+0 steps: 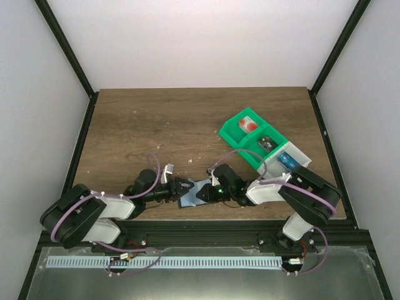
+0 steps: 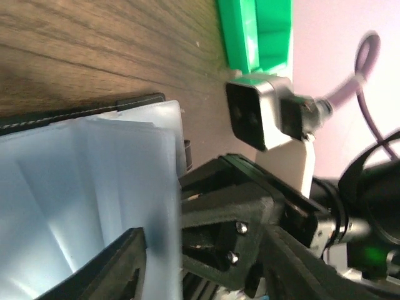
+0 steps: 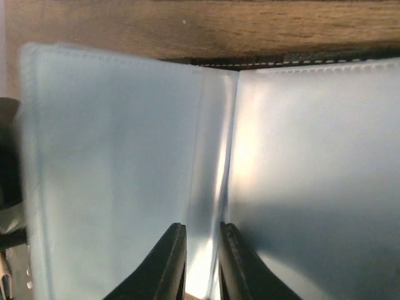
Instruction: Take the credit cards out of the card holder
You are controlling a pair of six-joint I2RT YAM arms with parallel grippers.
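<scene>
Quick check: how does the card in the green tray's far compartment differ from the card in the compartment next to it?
The far card is white with a red blotch; the near card is dark. The far card sits at the back end of the green tray; the near card lies one compartment closer to the clear-white tray. Both are small and already out of the card holder.
</scene>
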